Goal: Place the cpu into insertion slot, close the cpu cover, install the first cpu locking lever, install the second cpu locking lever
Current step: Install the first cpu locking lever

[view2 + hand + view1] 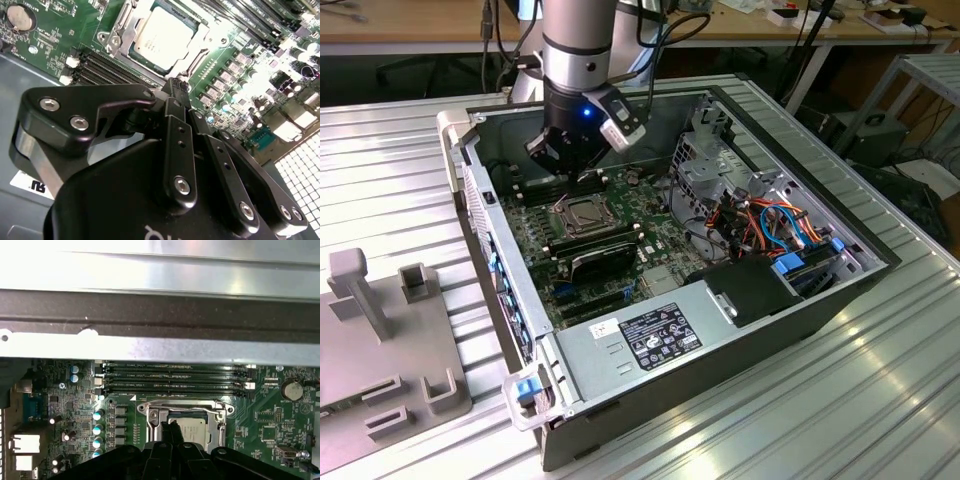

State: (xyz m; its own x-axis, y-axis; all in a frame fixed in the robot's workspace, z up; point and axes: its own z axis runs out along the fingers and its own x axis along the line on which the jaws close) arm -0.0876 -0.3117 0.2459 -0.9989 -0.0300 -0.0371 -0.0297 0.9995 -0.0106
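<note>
Ribbed metal surface (840,400) carries an open computer case (720,375), with a green board (535,235) lying on its floor. Over the board's middle hangs the arm (578,50). Its tool (175,84) is pinched fully together, gripping nothing. Just beside the tips, at the board's centre, the socket (582,213) has its silver cover (116,31) lying flat, framing the chip (162,36) seated inside.

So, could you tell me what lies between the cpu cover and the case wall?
Long black memory slots separate the cpu cover from the case wall, in the first wrist view.
</note>
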